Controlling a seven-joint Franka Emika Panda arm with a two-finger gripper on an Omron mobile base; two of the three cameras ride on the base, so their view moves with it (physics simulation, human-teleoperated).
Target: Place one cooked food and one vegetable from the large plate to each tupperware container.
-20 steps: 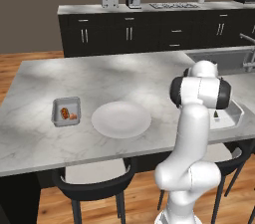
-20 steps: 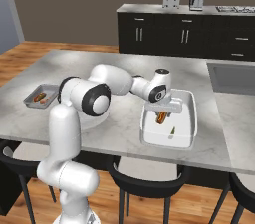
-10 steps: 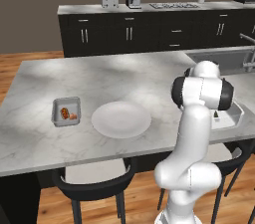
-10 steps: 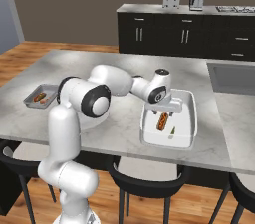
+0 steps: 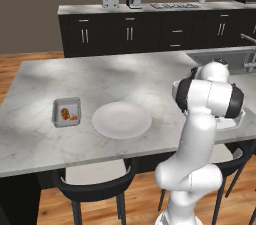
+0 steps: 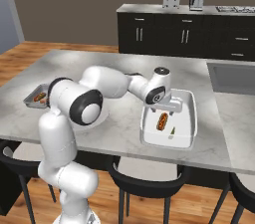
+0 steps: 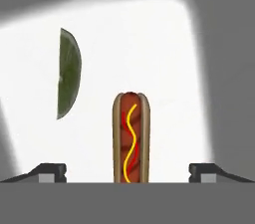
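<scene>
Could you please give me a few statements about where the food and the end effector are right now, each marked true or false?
1. A hot dog lies in the white container. True.
2. The large plate holds a vegetable. False: it looks bare.
3. The end effector is open above the hot dog. True.
4. The grey container is empty. False: orange-brown food sits in it.
5. A green wedge lies beside the hot dog. True.

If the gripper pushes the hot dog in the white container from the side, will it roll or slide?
The hot dog is long with rounded ends, so a side push would probably rock or roll it a little. Its bun looks soft, so a firm pinch may squash it. It lies flat on the smooth floor of the white container, so it could also slide toward the green vegetable piece.
</scene>
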